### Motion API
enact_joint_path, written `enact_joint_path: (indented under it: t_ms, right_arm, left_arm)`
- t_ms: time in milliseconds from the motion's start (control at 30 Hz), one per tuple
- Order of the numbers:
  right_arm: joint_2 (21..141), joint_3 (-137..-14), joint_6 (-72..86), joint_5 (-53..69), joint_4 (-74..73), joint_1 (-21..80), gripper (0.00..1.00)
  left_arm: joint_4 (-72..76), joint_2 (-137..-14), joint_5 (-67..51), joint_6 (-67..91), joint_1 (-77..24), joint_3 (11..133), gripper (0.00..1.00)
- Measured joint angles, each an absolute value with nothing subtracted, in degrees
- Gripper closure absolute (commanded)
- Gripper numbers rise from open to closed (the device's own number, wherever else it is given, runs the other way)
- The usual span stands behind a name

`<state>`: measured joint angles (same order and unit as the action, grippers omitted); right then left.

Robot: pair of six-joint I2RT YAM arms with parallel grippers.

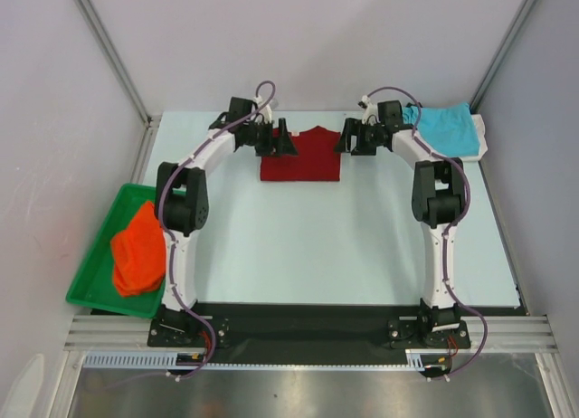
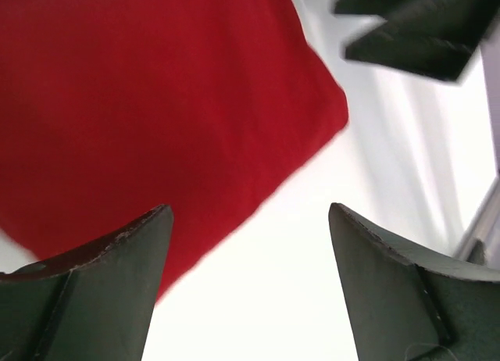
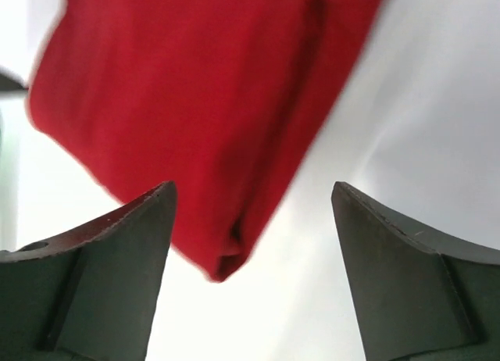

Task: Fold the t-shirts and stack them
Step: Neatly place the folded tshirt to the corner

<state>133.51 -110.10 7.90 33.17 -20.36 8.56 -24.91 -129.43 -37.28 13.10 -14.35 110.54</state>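
At the far middle of the pale table [image 1: 344, 255], a dark red t-shirt [image 1: 300, 156] lies folded into a flat rectangle, its long edges square to the table's sides; a broad stretch of tabletop runs from its near edge back to the arm bases, with room to either side out to the frame rails; the left gripper [image 1: 279, 139] stands just beside the shirt's far left corner and the right gripper [image 1: 351, 137] just beside its far right corner, both with jaws spread wide and nothing between them; the wrist views show smooth red cloth below each pair of open fingers, a rounded corner on the left and a doubled, creased edge on the right; off the table's left edge, a green tray [image 1: 95, 273] holds a bright orange t-shirt [image 1: 137, 251], bunched in a heap; a turquoise t-shirt [image 1: 448, 128] lies loosely folded in the far right corner, just behind the right arm
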Motion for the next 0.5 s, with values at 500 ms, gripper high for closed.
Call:
enact_joint_path:
  t_ms: [500]
  right_arm:
    - [141.60,-113.12,13.98,43.51,-16.05,7.33,0.13]
  left_arm:
    - [-26.98,-136.11,-39.64,13.45,-16.80,109.75,0.14]
